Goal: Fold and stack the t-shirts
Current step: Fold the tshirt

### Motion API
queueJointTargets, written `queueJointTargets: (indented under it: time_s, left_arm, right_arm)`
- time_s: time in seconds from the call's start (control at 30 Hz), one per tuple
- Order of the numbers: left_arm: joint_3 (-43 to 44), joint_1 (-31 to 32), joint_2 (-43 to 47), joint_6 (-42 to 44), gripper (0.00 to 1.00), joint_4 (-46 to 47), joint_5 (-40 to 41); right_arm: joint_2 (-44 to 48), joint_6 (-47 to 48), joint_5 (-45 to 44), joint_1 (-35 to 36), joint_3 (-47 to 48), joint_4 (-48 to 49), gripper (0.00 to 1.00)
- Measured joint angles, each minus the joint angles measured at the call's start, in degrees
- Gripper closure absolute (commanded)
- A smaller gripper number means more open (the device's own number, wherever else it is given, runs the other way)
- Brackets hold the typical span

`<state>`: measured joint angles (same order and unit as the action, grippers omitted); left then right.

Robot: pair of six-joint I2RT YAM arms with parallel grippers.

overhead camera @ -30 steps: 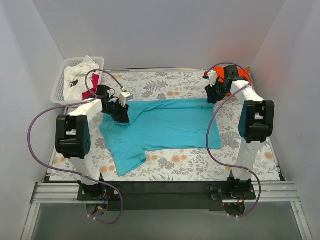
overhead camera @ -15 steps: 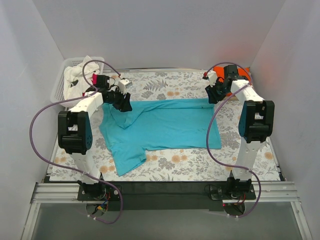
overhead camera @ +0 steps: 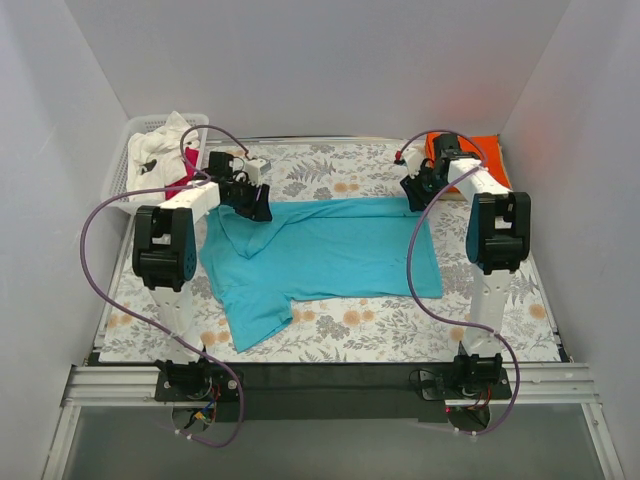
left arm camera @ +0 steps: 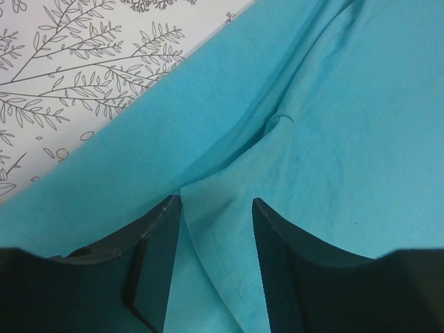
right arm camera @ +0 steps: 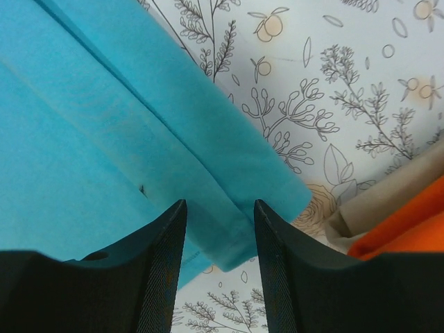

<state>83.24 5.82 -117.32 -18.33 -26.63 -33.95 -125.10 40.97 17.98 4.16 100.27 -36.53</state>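
A teal t-shirt (overhead camera: 330, 250) lies spread on the flowered table cover, one sleeve pointing to the near left. My left gripper (overhead camera: 256, 205) is at its far left corner. In the left wrist view the left gripper (left arm camera: 216, 201) is open, with a raised fold of teal cloth (left arm camera: 222, 243) between the fingers. My right gripper (overhead camera: 411, 196) is at the far right corner. In the right wrist view the right gripper (right arm camera: 220, 202) is open and straddles the folded teal corner (right arm camera: 257, 173). An orange t-shirt (overhead camera: 482, 148) lies folded at the back right and also shows in the right wrist view (right arm camera: 409, 232).
A white lattice basket (overhead camera: 120, 175) at the back left holds a white t-shirt (overhead camera: 160, 150) and a red-pink one (overhead camera: 180, 187). A beige layer (right arm camera: 388, 191) lies under the orange shirt. Grey walls close in the table on three sides.
My left gripper has moved from the shirt's left part toward the far edge, and its arm now reaches farther back. The right gripper has shifted slightly left at the far right corner.
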Motion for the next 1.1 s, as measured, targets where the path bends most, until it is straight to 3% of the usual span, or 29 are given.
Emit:
queueJointTargets:
  time_s: [0.13, 0.27, 0.4, 0.53, 1.1]
  left_arm:
    - [0.0, 1.4, 0.0, -1.0, 0.62, 0.8, 0.7]
    - [0.0, 2.3, -0.2, -1.7, 0.74, 1.6, 0.8]
    - [0.0, 2.7, -0.3, -1.9, 0.92, 1.6, 0.4]
    - [-0.1, 2.9, -0.2, -0.9, 1.0, 1.2, -0.5]
    - [-11.6, 6.2, 8.8, 6.2, 1.0, -4.6, -4.1]
  right_arm:
    - [-1.0, 0.3, -0.1, 0.0, 0.0, -0.8, 0.68]
    - [-1.0, 1.2, 0.0, 0.0, 0.0, -1.1, 0.83]
    - [-0.8, 2.0, 0.0, 0.0, -0.4, -1.3, 0.99]
    - [0.2, 2.9, 0.0, 0.0, -2.3, -1.9, 0.99]
    - [5.9, 6.4, -0.4, 0.0, -7.6, -2.8, 0.99]
